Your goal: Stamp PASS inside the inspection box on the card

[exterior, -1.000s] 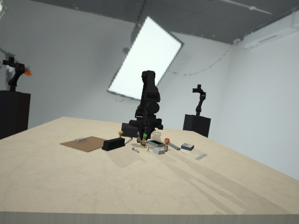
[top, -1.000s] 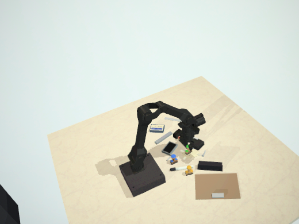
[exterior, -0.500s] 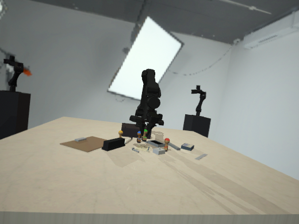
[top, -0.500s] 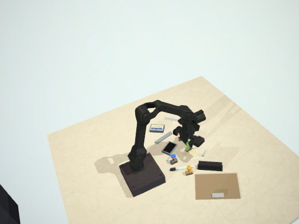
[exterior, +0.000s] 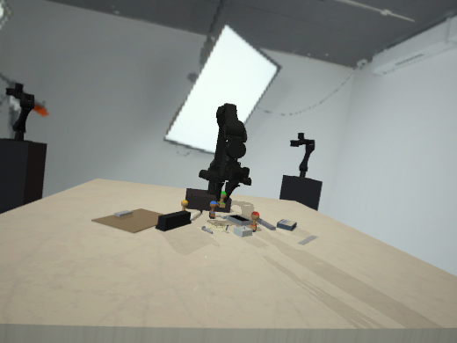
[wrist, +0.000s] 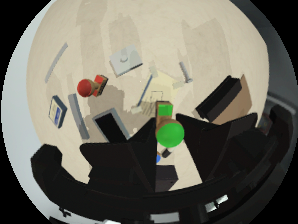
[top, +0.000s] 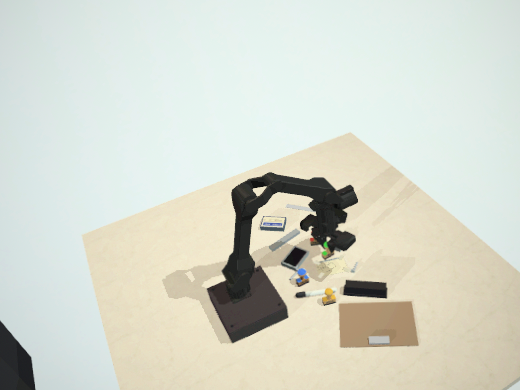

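My gripper (top: 327,247) (exterior: 223,193) (wrist: 165,119) is shut on the green-knobbed stamp (top: 327,254) (exterior: 222,199) (wrist: 170,133). It holds the stamp raised above the bench, near the pale yellow card (top: 341,266) (wrist: 169,84). A small outlined box (wrist: 156,92) shows on the card's near part, with thin dark marks beside it. I cannot tell whether any mark is a print. The dark ink pad (top: 295,257) (exterior: 239,219) (wrist: 111,126) lies open in its grey case beside the card. The stamp's underside and lettering are not readable.
A red stamp (exterior: 255,215) (wrist: 84,88), blue stamp (top: 301,273) (exterior: 213,205) and yellow stamp (top: 328,292) (exterior: 184,203) stand around. A pale lidded block (exterior: 243,231) (wrist: 126,61), black block (top: 365,289) (exterior: 174,220), brown board (top: 375,320), marker (top: 314,293) and grey bar (top: 284,240) lie nearby.
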Controlling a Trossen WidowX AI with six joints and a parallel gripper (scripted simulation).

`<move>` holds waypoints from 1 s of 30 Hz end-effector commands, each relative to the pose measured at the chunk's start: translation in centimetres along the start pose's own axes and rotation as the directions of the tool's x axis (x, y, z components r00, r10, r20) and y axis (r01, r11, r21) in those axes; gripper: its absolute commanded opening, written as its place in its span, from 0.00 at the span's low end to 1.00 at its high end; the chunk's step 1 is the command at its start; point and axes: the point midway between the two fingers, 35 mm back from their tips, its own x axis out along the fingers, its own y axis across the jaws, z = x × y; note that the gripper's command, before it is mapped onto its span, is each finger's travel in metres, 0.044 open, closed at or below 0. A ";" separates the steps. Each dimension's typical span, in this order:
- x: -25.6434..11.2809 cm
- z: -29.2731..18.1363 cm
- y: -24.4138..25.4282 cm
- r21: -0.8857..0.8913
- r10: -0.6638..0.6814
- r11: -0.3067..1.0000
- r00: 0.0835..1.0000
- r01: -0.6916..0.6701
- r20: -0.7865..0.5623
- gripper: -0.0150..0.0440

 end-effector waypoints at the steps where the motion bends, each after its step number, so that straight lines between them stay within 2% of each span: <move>1: -0.7 0.0 0.0 -0.002 0.000 1.000 1.000 0.000 0.004 0.25; 5: -0.8 0.3 -0.9 -0.002 -0.001 1.000 1.000 0.001 0.005 0.25; 22: -0.4 1.2 -11.3 0.002 -0.012 1.000 1.000 0.012 0.005 0.25; 30: 0.2 1.2 -11.8 0.002 -0.013 1.000 1.000 0.013 0.005 0.25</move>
